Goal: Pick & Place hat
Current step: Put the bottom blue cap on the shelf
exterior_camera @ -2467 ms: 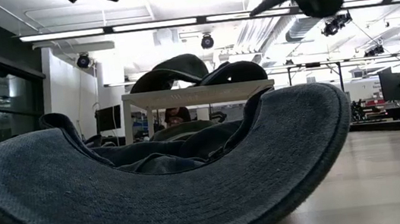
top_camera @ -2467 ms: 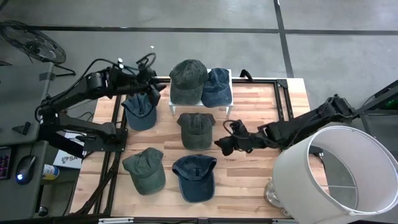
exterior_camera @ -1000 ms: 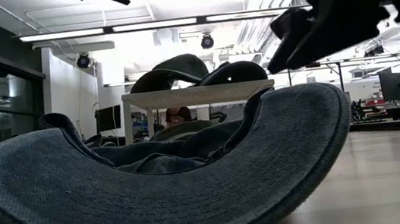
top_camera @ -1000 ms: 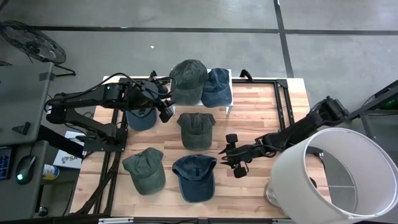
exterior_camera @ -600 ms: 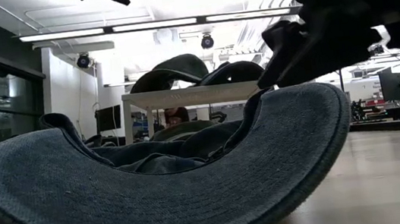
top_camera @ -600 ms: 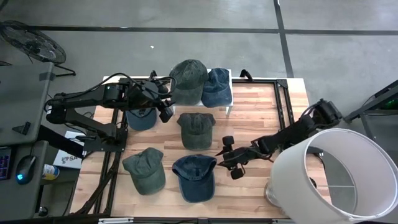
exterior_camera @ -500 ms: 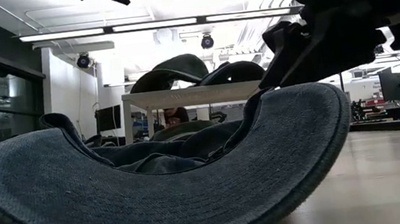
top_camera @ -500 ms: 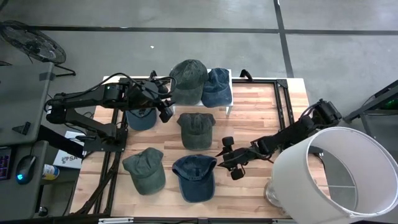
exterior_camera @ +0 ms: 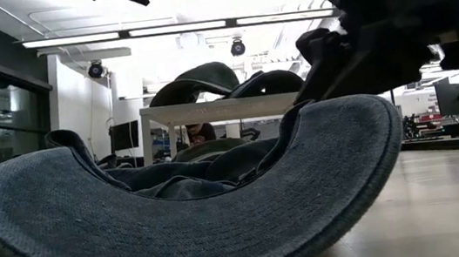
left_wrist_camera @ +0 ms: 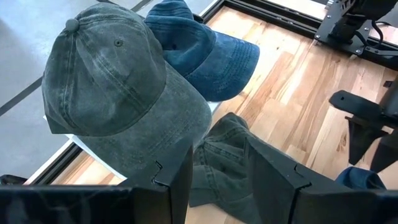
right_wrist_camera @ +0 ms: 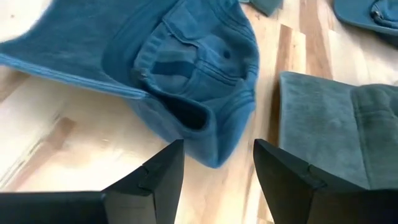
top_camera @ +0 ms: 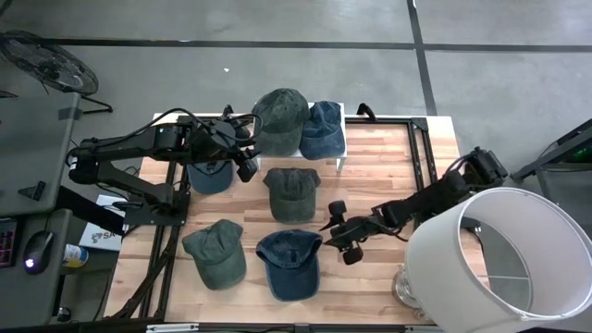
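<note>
Several caps lie on the wooden table. A blue cap lies upside down near the near edge; its brim fills the low view. My right gripper is open and hovers just right of this blue cap, fingers pointing at its rear edge without touching it. A green cap lies mid-table. A green cap and a blue cap rest on a white stand. My left gripper is open, poised beside the stand's green cap.
Another green cap lies by the near left corner and a blue cap under the left arm. A large white lampshade stands at the near right corner. Bare wood lies between the right gripper and the stand.
My right gripper has moved a little toward the table's left and down, closing in on the near blue cap, and stays open. The caps have not moved.
</note>
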Motion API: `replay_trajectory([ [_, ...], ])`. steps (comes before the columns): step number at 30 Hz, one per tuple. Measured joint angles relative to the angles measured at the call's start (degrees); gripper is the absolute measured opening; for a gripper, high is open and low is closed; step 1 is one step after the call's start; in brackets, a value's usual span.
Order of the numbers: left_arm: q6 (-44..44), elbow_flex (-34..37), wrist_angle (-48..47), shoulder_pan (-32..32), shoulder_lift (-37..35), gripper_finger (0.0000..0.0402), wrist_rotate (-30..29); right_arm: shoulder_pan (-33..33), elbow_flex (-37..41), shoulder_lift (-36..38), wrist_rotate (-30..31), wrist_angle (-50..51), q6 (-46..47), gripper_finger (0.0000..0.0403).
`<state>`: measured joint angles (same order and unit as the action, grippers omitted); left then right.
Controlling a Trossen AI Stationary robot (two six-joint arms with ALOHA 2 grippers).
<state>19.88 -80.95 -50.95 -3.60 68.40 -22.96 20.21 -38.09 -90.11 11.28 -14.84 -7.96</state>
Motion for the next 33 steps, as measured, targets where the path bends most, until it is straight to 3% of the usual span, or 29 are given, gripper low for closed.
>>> replay_trajectory([
  [14,0.17,0.0,0.28,0.0,0.0,0.014,0.0,-2.86,-0.09,-2.83,-9.03,-3.13,-0.05,0.0158],
  [21,0.16,0.0,0.25,-0.11,-0.01,0.014,0.0,-2.8,-0.24,-4.04,-7.35,-4.74,0.09,0.0148],
  [25,0.15,0.0,0.23,-0.11,0.0,0.014,0.0,-2.8,-0.24,-3.98,-7.03,-5.76,2.35,0.011],
  [31,0.11,0.0,0.23,-0.11,0.0,0.014,0.0,-2.82,-0.22,-3.96,-9.2,-6.0,7.89,0.0016],
  [33,0.11,0.0,0.23,-0.11,0.0,0.014,0.0,-2.82,-0.22,-3.96,-10.1,-6.0,9.82,0.001],
])
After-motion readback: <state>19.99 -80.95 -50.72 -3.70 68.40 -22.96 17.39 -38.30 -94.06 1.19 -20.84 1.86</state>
